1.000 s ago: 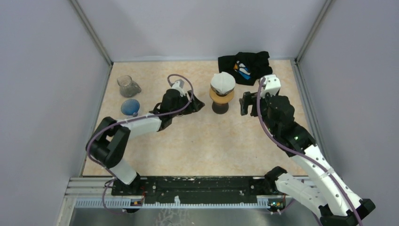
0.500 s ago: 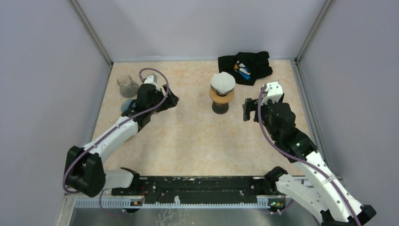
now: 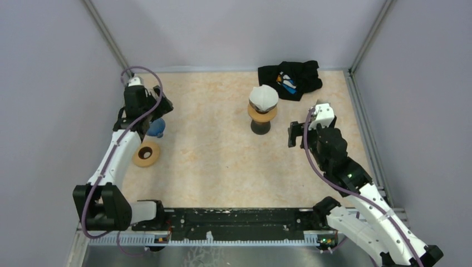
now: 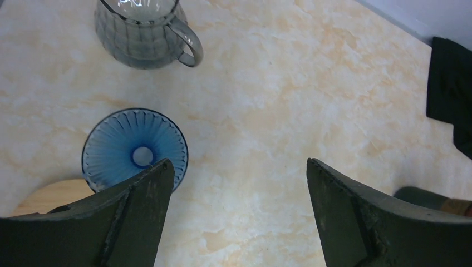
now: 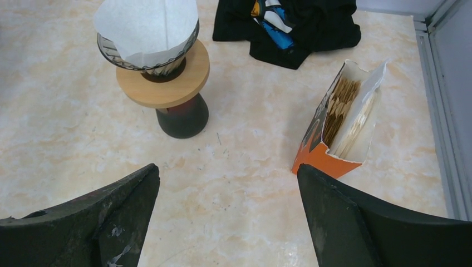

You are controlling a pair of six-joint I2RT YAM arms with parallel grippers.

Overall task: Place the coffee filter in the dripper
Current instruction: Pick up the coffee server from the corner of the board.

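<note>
A white paper coffee filter (image 3: pixel 262 97) sits inside a glass dripper (image 5: pixel 167 57) on a round wooden stand (image 5: pixel 164 82) with a dark base, at the table's middle back. It also shows in the right wrist view (image 5: pixel 146 25). My right gripper (image 3: pixel 290 135) is open and empty, to the right of the stand and apart from it (image 5: pixel 227 167). My left gripper (image 3: pixel 158 109) is open and empty at the far left (image 4: pixel 239 161), above a blue ribbed dripper (image 4: pixel 119 147), which also shows in the top view (image 3: pixel 156 127).
A glass jug (image 4: pixel 142 30) stands behind the blue dripper. A wooden ring (image 3: pixel 146 154) lies in front of it. An opened orange box of filters (image 5: pixel 339 122) stands right of the stand. A black cloth (image 3: pixel 289 78) lies at the back right.
My left arm has swung from beside the stand to the far left, over the blue dripper, uncovering the wooden ring. My right gripper has drawn back a little from the stand.
</note>
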